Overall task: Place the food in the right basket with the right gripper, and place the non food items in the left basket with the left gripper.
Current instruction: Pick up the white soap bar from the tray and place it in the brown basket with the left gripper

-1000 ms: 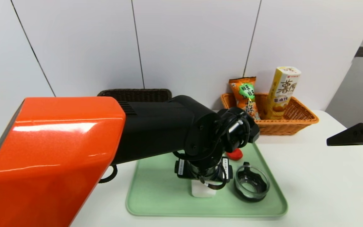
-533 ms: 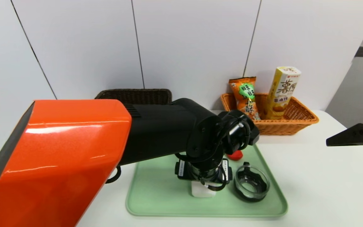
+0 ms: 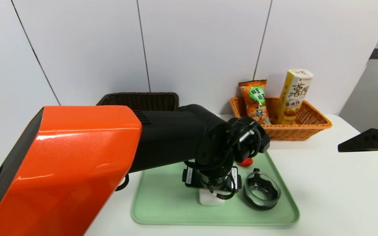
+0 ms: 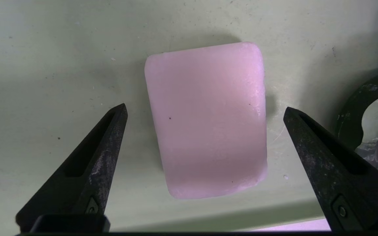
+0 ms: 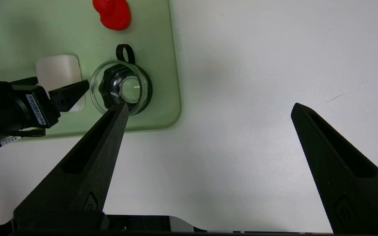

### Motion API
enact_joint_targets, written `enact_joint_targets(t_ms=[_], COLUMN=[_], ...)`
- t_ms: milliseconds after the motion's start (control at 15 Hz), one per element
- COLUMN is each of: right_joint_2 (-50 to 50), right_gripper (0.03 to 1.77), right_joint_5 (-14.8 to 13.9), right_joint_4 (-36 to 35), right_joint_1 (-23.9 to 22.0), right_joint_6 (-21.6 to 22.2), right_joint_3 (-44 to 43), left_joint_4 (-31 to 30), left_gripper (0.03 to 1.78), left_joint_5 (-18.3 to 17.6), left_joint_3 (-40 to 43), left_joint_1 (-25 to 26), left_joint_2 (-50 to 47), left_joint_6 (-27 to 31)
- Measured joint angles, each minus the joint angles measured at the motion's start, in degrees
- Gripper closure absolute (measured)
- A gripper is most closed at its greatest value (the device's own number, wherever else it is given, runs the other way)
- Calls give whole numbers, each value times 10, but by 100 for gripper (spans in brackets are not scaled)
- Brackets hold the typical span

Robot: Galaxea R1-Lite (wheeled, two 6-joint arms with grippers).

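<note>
A pale pink soap bar (image 4: 208, 121) lies flat on the green tray (image 3: 162, 203). My left gripper (image 4: 204, 108) hangs just above it, open, one finger on each side of the bar and touching nothing. In the head view the left wrist hides most of the soap bar (image 3: 210, 199). A glass cup with a black sleeve (image 3: 262, 190) and a small red item (image 3: 244, 160) also sit on the tray. The orange right basket (image 3: 310, 124) holds a snack bag (image 3: 254, 98) and a yellow box (image 3: 295, 95). My right gripper (image 5: 208, 108) is open and empty over bare table.
The dark brown left basket (image 3: 139, 98) stands at the back, partly behind my left arm. The large orange left arm link (image 3: 71, 164) blocks the table's left side. The glass cup (image 4: 376, 121) stands close beside one left finger. White table lies right of the tray.
My left gripper has stayed almost still over the soap bar. The right gripper has barely moved. Both grippers stay open.
</note>
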Motion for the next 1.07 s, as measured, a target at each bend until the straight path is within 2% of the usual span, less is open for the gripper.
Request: enact_joint_targets(t_ms=[600,733,867,1067], right_joint_2=[1,0,-1,-6], right_gripper=[9,9,9,9], right_joint_5=[0,0,1,11], right_joint_4=[0,0,0,0], right_joint_1=[0,0,0,0], right_joint_6=[-4,-4,-4,-4], right_joint_3=[0,-1,-1,-1], left_joint_4=[2,3,3,1], left_gripper=[12,49,76,83], left_joint_5=[1,1,1,2], left_joint_3=[0,0,0,0], left_joint_1=[-5,-7,-7,-8], left_joint_2=[1,2,3,5], left_joint_6=[1,1,1,1])
